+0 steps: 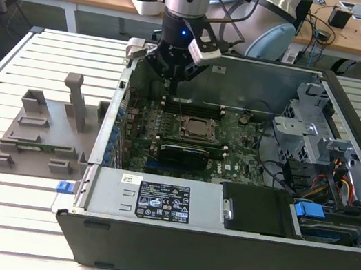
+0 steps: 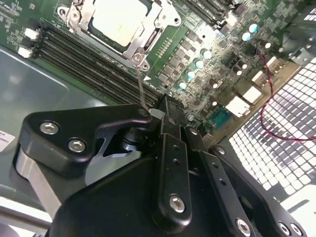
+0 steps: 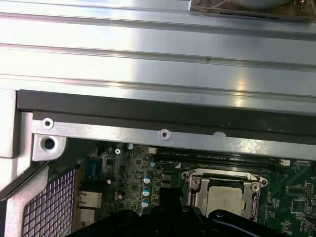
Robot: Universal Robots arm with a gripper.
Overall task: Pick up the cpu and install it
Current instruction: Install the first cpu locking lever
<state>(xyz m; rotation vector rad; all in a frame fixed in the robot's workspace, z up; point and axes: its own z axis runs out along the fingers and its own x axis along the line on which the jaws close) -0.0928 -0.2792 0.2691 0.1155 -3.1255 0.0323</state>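
Slatted white tabletop point(image 1: 5, 216) carries your open computer case point(image 1: 215, 253), a grey sheet-metal box with a dark rim, and beside it, on the exterior view's left, a grey moulded parts fixture point(image 1: 41, 131). Inside the case lies the green motherboard point(image 1: 232, 159), ribbed with black memory slots point(image 2: 89, 59). Your black gripper point(image 1: 172, 71) hangs over the board's far edge; its jaws are shut on nothing. The cpu point(image 2: 121, 19), square and pale silvery, sits within the metal-framed socket point(image 3: 224, 195).
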